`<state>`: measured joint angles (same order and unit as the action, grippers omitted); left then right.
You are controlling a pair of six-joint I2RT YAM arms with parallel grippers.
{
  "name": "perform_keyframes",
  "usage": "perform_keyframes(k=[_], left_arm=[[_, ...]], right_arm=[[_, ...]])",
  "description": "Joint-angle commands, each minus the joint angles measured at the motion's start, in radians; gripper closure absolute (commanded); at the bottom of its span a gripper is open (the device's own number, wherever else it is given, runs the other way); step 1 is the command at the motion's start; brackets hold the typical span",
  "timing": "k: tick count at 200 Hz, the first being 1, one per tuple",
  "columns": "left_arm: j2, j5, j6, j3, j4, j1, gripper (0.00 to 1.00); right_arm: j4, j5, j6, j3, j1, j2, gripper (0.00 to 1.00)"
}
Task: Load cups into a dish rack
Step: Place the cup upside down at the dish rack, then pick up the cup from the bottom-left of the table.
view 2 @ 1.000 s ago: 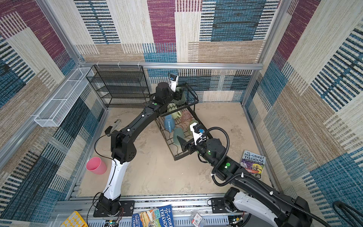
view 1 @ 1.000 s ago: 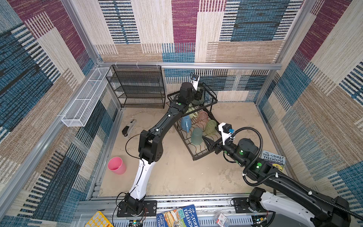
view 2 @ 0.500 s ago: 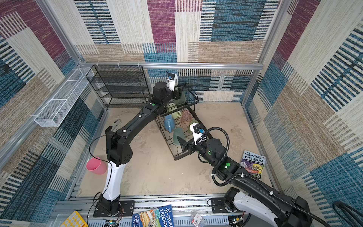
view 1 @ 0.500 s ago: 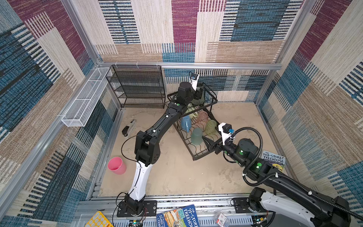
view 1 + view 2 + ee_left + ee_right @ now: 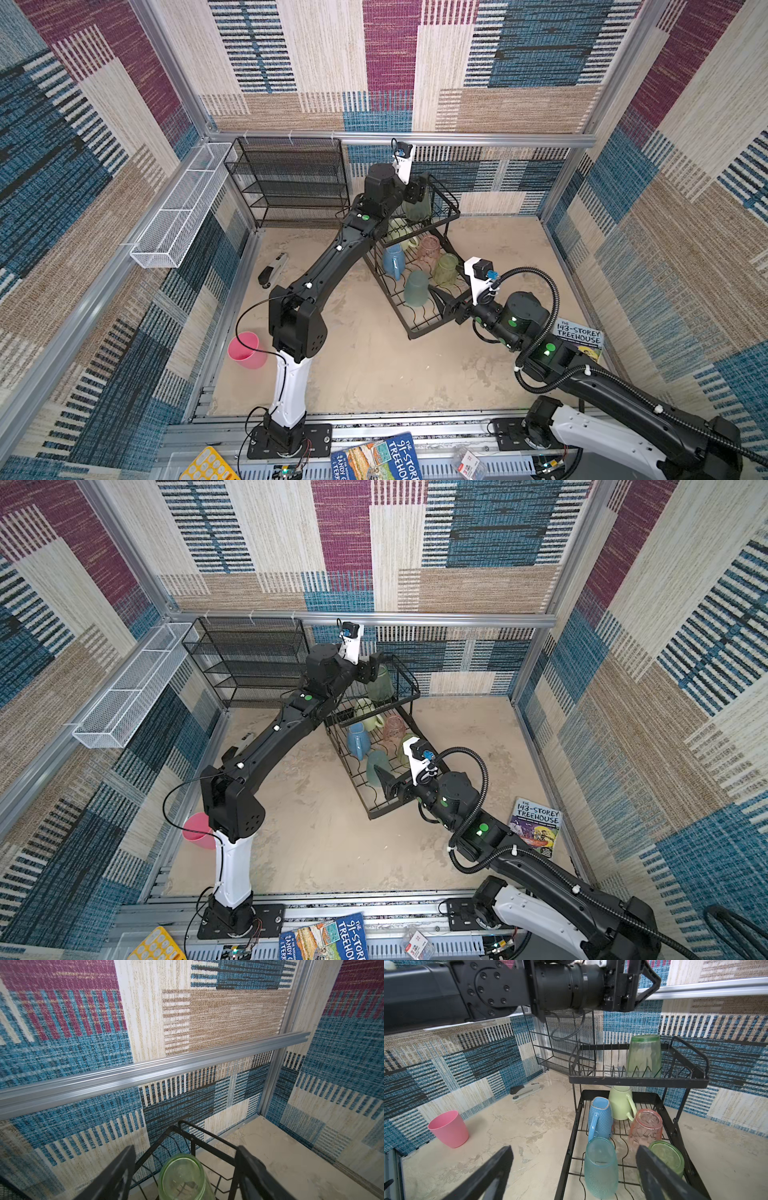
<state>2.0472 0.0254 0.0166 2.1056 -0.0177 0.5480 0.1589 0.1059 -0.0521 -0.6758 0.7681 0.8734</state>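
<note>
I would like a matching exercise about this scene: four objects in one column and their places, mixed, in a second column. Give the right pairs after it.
Objects:
1. pink cup
2. blue mug
3. stapler
4. 143-Storey book

Places:
A. upside down in the lower tray of the dish rack
B. flat on the table, beside the right arm
C. lying near the black mesh shelf
D. upright on the table, mouth up

Pairs: 1-D, 2-A, 3-C, 4-B

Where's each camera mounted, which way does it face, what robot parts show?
Top views: high up front, looking down on everything; left arm, right arm.
Left wrist: above the dish rack's basket, facing the back wall; open left claw astride green tumbler.
Right wrist: low, facing the rack; open right claw, left arm overhead.
Shared: all show that tumbler.
</note>
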Motion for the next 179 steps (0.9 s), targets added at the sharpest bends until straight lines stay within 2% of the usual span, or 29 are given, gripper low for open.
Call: perform_keyframes(k=[1, 36, 113, 146, 179], left_arm=[[-0.07, 0.041, -0.031, -0.042, 0.068, 0.0, 0.22], [-0.223, 0.11, -0.068, -0.163, 0.205, 0.003, 0.22], [-0.64, 0.294, -0.129, -0.492, 0.51, 0.006, 0.23], [-0.772, 0.378, -0.183, -0.535, 0.723, 0.006, 0.23], [-0.829, 0.462, -0.319, -0.54, 1.008, -0.007, 0.23]], right_arm=[[0.003, 0.027, -0.019, -0.02, 0.0, 0.01, 0.05], [-0.08, 0.025, -0.016, -0.081, 0.0, 0.057, 0.06], [-0.053, -0.011, -0.012, -0.098, 0.031, 0.075, 0.07], [-0.054, 0.018, 0.004, -0.097, 0.086, 0.078, 0.08], [-0.035, 0.047, 0.017, -0.093, 0.175, 0.105, 0.08]])
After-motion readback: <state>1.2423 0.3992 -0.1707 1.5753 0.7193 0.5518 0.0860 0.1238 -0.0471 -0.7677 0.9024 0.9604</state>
